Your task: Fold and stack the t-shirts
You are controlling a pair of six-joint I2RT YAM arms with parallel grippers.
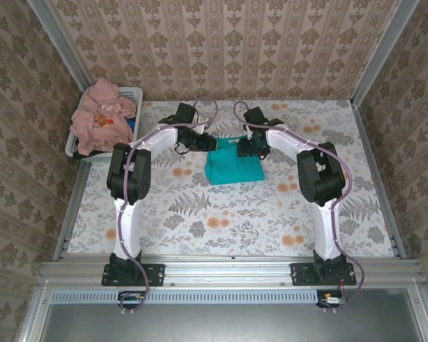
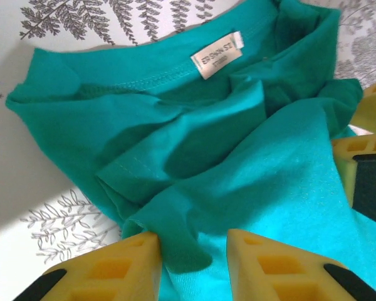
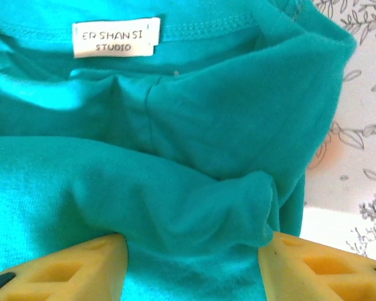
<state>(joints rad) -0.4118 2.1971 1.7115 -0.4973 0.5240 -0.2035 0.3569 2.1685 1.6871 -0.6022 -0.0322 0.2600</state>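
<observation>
Yellow jaws, both pairs apart, over rumpled teal t-shirt [image 2: 238,157] (neck label [image 2: 217,55] up); pink t-shirts [image 1: 100,117] in basket [image 1: 132,91], far left.

This looks like a robot test room dressed up like a home. The walls [image 1: 221,43] have old flowery wallpaper, but shiny metal posts [image 1: 55,39] hold them up like a booth. The tabletop [image 1: 221,214] has a cover with leaves and orange flowers. A white laundry basket [image 1: 133,92] full of pink shirts [image 1: 100,117] sits at the far left corner. The left robot arm [image 1: 127,214] and the right robot arm [image 1: 327,221] are bolted to a metal rail [image 1: 228,271] at the near edge.
</observation>
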